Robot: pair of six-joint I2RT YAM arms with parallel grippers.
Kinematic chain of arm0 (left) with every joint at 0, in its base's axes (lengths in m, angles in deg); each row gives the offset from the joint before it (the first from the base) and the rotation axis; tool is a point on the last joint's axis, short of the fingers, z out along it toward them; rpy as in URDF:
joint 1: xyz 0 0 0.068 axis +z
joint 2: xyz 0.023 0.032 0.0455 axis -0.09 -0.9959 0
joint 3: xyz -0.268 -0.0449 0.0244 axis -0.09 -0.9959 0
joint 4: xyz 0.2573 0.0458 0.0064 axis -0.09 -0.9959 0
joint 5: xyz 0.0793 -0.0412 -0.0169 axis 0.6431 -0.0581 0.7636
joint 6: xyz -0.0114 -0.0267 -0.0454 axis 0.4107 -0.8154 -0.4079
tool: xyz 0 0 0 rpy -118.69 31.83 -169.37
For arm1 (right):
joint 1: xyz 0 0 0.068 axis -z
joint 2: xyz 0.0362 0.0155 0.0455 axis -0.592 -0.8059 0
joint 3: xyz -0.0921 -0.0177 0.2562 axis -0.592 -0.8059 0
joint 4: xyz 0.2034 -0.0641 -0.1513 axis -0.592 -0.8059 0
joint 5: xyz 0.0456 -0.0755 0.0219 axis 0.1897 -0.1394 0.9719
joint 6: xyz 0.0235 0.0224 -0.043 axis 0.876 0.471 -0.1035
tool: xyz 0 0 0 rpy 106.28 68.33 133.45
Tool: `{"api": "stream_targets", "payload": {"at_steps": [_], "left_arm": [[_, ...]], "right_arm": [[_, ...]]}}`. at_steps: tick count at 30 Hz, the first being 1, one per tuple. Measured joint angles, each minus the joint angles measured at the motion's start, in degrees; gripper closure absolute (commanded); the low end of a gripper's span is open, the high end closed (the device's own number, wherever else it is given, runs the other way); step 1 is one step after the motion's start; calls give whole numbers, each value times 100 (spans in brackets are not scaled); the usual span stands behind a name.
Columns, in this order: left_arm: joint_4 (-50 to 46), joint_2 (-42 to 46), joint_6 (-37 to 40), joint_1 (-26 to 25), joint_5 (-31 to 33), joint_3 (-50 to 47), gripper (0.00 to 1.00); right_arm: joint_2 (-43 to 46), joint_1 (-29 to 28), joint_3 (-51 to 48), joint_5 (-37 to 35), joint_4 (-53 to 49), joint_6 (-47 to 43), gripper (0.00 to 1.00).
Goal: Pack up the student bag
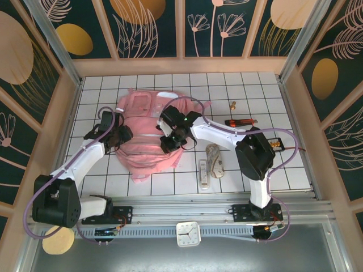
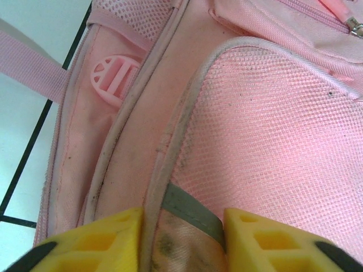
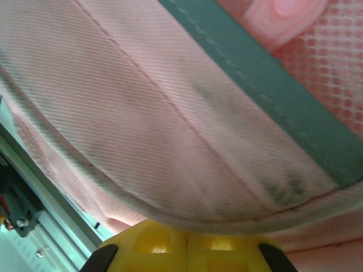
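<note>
Nearest the arm bases, on the front rail, a small white clock point(image 1: 187, 233) is seen; nothing is needed from it; just beyond, on the tiled worktop point(image 1: 272, 90), a white stick-shaped item point(image 1: 203, 173) and a beige patterned pouch point(image 1: 215, 160) lie side by side, right of the student bag point(image 1: 142, 154) and apart from it.

The student bag lies flat at centre-left of the worktop, between the two arms; the left end effector point(image 1: 116, 139) is set at its left side and the right end effector point(image 1: 172, 140) over its middle.

From the left wrist, yellow fingers point(image 2: 113, 238) are seen apart, astride a piped seam point(image 2: 170, 141) with a grey strip point(image 2: 190, 209) between them; a firm pinch is not yet shown.

From the right wrist, the fingertips point(image 3: 153, 241) are seen closed together under a piped fabric edge point(image 3: 170, 218); whether cloth is caught cannot be told.

Step judged: a hold is being taken on the fabric so the bag can be opened for packing.

Advice: the left pinch is best taken on the piping, not the mesh, which could slip or snag; closing should be finished before any lift; the two pulls should be kept gentle and opposed, so the bag is not dragged onto the stationery.

Farther back, a red-and-black item point(image 1: 241, 122) lies right of the bag, well apart.
</note>
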Motion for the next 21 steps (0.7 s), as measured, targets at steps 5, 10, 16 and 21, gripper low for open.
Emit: {"api": "stream_targets", "payload": {"at_steps": [5,10,16,21], "left_arm": [[0,-4,-175,-358,238,-9,67],[9,-79,-402,-682,516,-13,67],[138,-92,-702,-997,629,-11,66],[195,-35,-962,-1357,538,-7,39]], "right_arm": [[-9,-192,254,118,-35,658,100],[-293,-205,330,339,-52,1320,100],[-404,-199,345,428,136,1827,100],[-581,-192,603,651,437,2070,100]]}}
